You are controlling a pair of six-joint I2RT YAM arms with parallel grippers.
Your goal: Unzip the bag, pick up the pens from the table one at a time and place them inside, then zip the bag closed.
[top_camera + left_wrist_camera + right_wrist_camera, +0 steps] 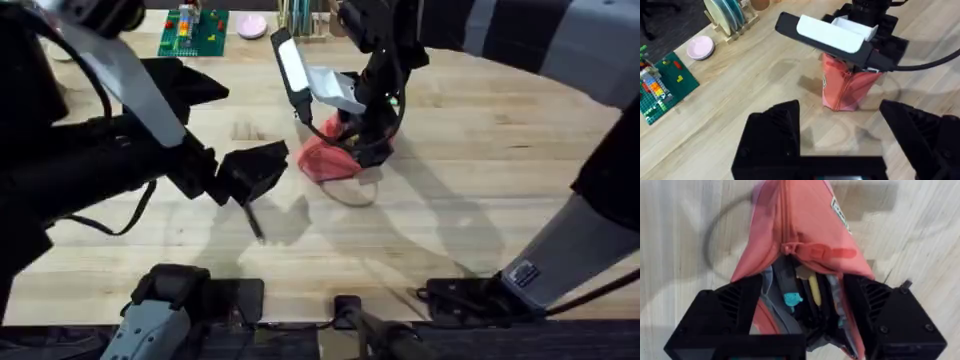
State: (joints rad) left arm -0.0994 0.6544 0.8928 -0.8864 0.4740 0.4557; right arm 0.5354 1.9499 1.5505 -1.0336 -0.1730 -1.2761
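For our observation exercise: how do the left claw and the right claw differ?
The left claw is open, nothing between its fingers; the right claw grips the bag. The left claw hangs above bare table, apart from the bag; the right claw is at the bag's unzipped end. Both have black fingers.

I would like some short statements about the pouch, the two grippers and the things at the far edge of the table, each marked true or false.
1. The right gripper holds the open end of the bag. True.
2. The bag's zipper is closed along its whole length. False: in the right wrist view the zipper pull sits partway along and the end near the fingers gapes open, with things inside.
3. The left gripper is clamped on the bag. False: its fingers are open and apart from the bag.
4. A green brick plate lies near the far edge of the table. True.
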